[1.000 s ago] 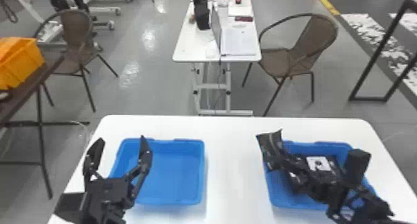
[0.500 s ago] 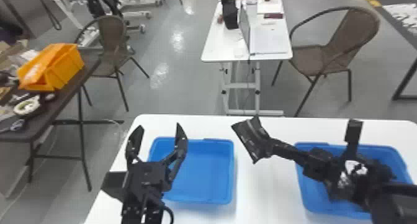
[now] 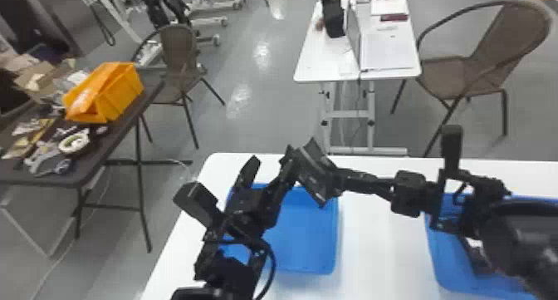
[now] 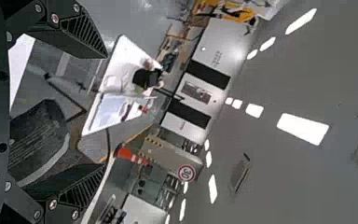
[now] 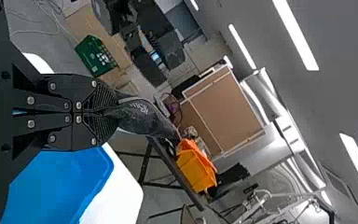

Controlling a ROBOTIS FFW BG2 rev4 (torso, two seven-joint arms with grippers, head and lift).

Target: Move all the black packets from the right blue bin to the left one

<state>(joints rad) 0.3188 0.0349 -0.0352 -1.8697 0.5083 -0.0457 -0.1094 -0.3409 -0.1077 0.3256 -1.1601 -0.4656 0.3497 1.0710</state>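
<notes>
In the head view my left gripper (image 3: 272,157) stands open over the left blue bin (image 3: 307,241), fingers pointing up and away. My right gripper (image 3: 337,179) reaches in from the right, shut on a black packet (image 3: 314,172) held above that bin's far right part. The packet lies beside the left gripper's right finger; whether they touch I cannot tell. The right arm partly covers the right blue bin (image 3: 450,266), where something dark shows inside. In the left wrist view the left gripper (image 4: 105,111) has spread fingers; in the right wrist view the right gripper (image 5: 116,112) pinches the packet (image 5: 144,117).
Both bins stand on a white table (image 3: 369,245). A dark side table (image 3: 89,170) with an orange bin (image 3: 120,91) and clutter is at the left. Beyond are a white desk (image 3: 311,62) and two chairs. The two arms are close together over the left bin.
The head view has swung left. My right gripper has carried the packet leftward from the right bin to the left one. The left gripper has shifted over its bin and tilted right.
</notes>
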